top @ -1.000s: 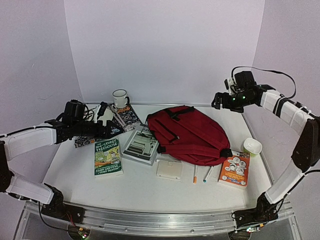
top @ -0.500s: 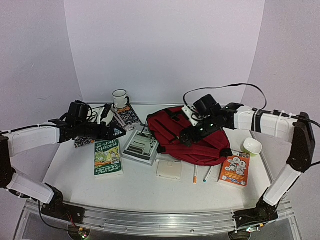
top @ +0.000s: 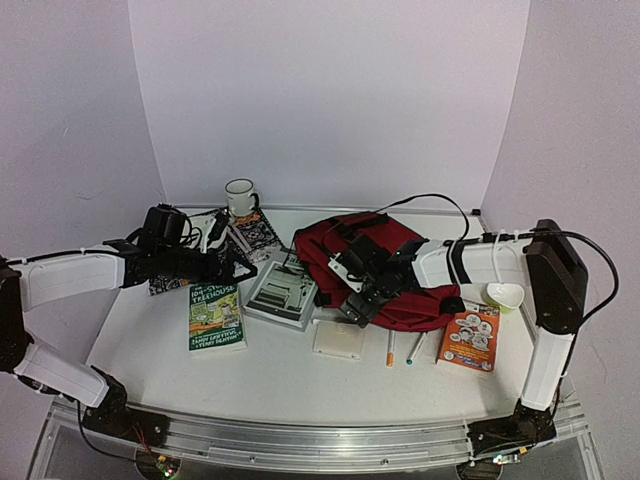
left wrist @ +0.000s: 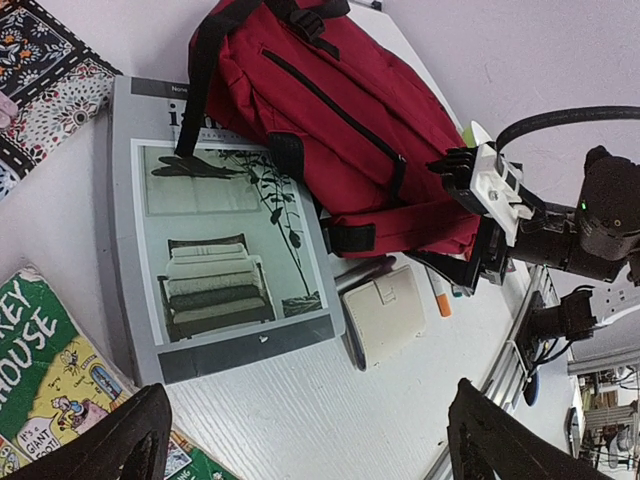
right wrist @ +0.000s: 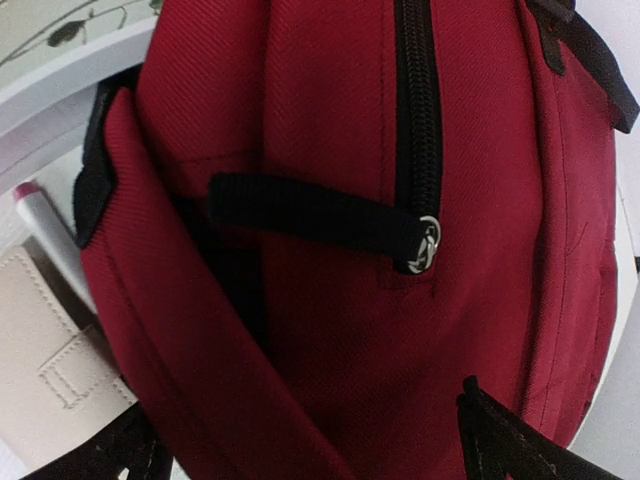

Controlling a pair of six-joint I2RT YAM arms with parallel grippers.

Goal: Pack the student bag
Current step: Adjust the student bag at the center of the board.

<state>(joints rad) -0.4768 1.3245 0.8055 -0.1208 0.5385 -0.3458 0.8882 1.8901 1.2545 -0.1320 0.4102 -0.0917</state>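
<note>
The student bag [top: 405,262] is a dark red backpack with black straps, lying flat at the table's middle right. Its zip [right wrist: 418,110] runs shut down to a metal pull [right wrist: 428,245]. My right gripper [top: 352,292] hangs open just over the bag's near-left end, and red fabric [right wrist: 330,320] fills the space between its fingers. My left gripper [top: 238,266] is open above the table left of the bag, holding nothing. In the left wrist view the bag [left wrist: 340,130] overlaps a grey magazine [left wrist: 225,240].
A green Treehouse book [top: 216,313] lies at the left, a patterned book [top: 256,232] and a mug [top: 240,196] behind it. A cream wallet [top: 337,340], two pens [top: 390,348] and an orange book [top: 468,338] lie near the bag's front. A white bowl [top: 504,293] stands at the right.
My right arm has swung down and left from high at the right wall onto the bag's near-left end. The left gripper has drifted slightly right.
</note>
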